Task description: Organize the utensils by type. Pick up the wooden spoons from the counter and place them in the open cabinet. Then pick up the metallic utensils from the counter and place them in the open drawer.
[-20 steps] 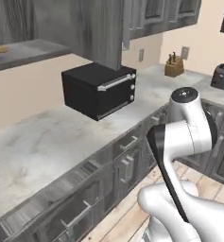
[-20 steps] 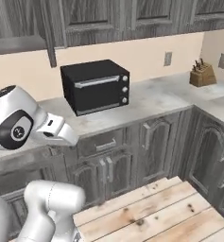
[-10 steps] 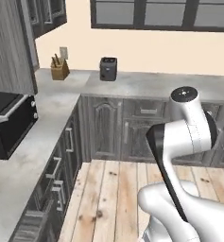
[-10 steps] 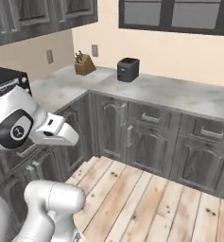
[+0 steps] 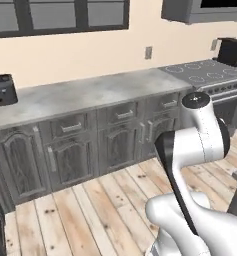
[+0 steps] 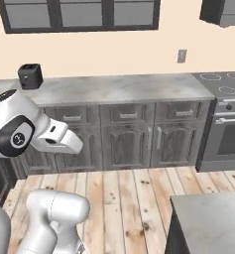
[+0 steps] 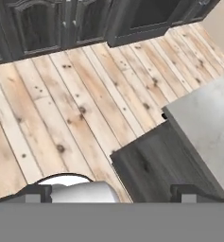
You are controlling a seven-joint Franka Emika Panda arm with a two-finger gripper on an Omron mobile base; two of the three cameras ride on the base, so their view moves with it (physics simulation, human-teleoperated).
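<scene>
The gripper (image 7: 111,191) hangs with its two dark fingertips (image 7: 34,193) spread wide and nothing between them, pointing down at a plank floor (image 7: 61,108) of pale wood. Just beside the gripper, a grey stone slab (image 7: 208,123) tops a dark wood-grain unit (image 7: 151,165), its corner jutting over the boards. Beyond the floor from the gripper stands a row of dark cupboard doors (image 7: 38,23).

The base views put the white arm (image 5: 200,145) in the middle of the kitchen, well apart from the counter (image 6: 119,87), a long grey marbled worktop running along the cream wall under a dark-framed window (image 6: 84,12). A small black toaster (image 6: 30,75) sits at the counter's left end; a stove (image 6: 228,124) with ring burners adjoins its right end. A wall outlet (image 6: 182,55) sits above the counter near the stove. Drawers with silver bar handles (image 6: 128,115) line the front below the counter, all closed, over arched-panel doors.
</scene>
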